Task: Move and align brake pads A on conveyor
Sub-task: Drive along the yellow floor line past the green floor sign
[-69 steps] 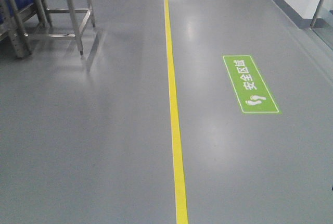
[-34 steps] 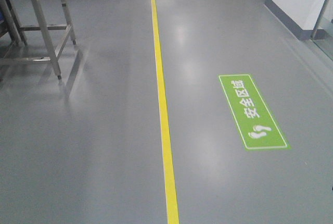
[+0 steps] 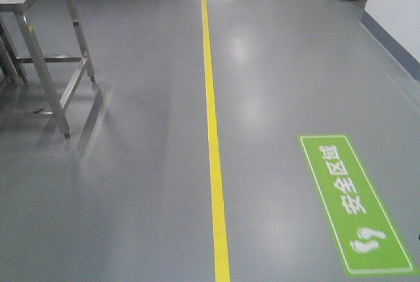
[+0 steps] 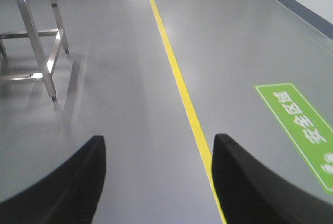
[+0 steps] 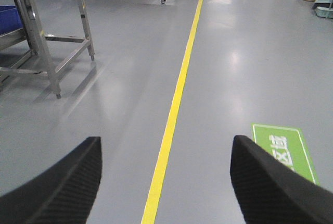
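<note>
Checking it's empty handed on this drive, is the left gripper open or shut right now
Open. The left gripper has its black fingers wide apart, only grey floor and yellow line between them.

The right gripper [image 5: 166, 148] gapes wide above the grey floor [image 5: 250, 67]; a yellow line [image 5: 183, 73] runs between its fingers, with a steel table [image 5: 48, 73] at left.

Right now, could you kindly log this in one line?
floor: yellow line | left gripper: open, empty | right gripper: open, empty | pads, conveyor: unseen
</note>
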You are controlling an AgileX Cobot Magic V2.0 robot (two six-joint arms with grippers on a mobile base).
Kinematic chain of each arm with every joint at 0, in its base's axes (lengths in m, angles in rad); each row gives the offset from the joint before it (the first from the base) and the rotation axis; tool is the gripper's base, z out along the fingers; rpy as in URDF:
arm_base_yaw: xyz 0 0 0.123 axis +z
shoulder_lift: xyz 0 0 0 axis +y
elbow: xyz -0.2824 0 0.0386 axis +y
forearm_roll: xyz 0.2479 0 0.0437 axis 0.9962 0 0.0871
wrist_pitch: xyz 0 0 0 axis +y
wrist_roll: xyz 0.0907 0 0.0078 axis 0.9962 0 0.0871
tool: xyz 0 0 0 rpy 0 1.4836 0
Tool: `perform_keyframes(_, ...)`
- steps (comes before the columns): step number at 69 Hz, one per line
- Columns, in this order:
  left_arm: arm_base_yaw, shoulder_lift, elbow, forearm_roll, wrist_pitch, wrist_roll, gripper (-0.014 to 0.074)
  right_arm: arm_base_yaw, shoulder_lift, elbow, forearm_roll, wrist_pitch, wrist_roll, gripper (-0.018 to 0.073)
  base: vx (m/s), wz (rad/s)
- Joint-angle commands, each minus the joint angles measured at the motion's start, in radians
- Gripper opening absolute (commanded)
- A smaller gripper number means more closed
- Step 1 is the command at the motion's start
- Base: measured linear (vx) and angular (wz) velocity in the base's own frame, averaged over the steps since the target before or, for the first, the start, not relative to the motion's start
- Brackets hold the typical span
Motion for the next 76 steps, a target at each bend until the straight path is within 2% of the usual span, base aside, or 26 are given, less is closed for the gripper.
perform_keyframes(1,-0.005,0.016,-0.024,-0.006,-0.075,-0.001,0.0439,-0.003,0.014,-0.027,-0.006,-0.071,-0.012,0.0505,0.77,0.06)
perform_keyframes(76,-0.005,0.016,-0.024,-0.006,-0.075,-0.001,0.0439,-0.003,0.014,-0.027,-0.006,-0.073,-0.012,0.0505,0.78,0.03)
